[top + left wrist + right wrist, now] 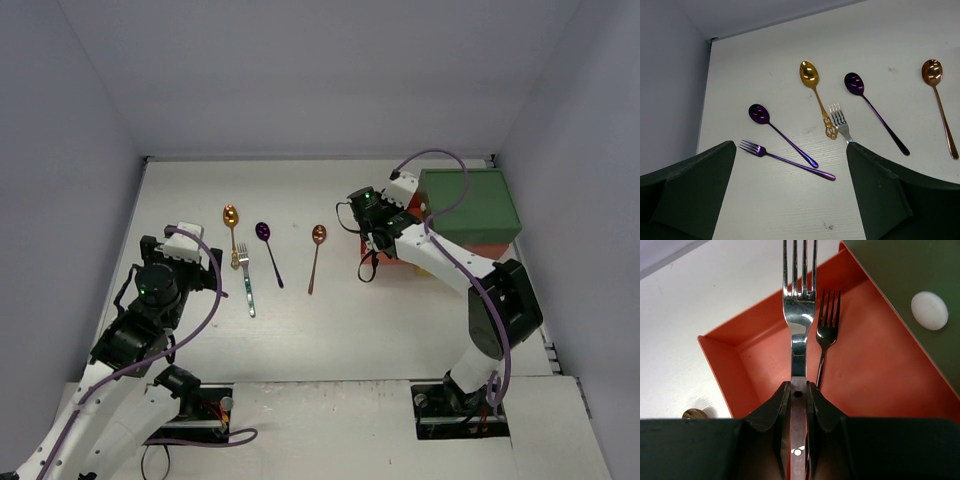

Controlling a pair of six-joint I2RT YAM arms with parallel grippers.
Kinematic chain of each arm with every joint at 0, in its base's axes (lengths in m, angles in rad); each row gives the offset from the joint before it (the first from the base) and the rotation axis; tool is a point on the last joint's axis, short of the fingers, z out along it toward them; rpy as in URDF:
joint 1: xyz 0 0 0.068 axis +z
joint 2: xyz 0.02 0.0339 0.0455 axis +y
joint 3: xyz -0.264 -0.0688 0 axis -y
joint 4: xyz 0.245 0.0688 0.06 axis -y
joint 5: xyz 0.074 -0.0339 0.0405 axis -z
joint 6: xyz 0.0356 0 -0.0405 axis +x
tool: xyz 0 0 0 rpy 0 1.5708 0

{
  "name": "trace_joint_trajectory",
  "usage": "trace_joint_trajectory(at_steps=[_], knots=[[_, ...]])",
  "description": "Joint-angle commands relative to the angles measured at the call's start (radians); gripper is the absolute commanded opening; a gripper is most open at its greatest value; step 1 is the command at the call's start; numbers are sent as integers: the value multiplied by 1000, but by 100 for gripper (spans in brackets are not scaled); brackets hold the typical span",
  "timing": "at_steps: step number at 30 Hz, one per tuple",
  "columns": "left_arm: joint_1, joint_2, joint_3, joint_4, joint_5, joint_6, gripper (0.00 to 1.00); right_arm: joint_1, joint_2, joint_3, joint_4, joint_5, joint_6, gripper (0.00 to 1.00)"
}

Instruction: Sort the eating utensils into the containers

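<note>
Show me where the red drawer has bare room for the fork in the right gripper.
Bare floor lies between the dark fork and the green box, and between the held fork and the red drawer's left wall. It is crowded where the dark fork lies.

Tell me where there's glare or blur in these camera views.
Right wrist: strong glare on the held fork, and the right gripper's fingers look dark and soft. Left wrist: the gold spoon is crisp, with small highlights. Top external: even light, faint shadows.
</note>
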Motion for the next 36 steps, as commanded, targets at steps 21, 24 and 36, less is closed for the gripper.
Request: trace_joint_trajectory(at_steps=[21, 24, 36], knots=[[4, 21, 20, 36, -4, -19, 91, 85, -131, 92, 47, -57, -278, 41], [3, 29, 27, 22, -6, -43, 91, 135, -143, 117, 46, -139, -348, 42], [3, 246, 73, -191, 37, -495, 87, 164, -328, -50, 46, -360, -344, 45]])
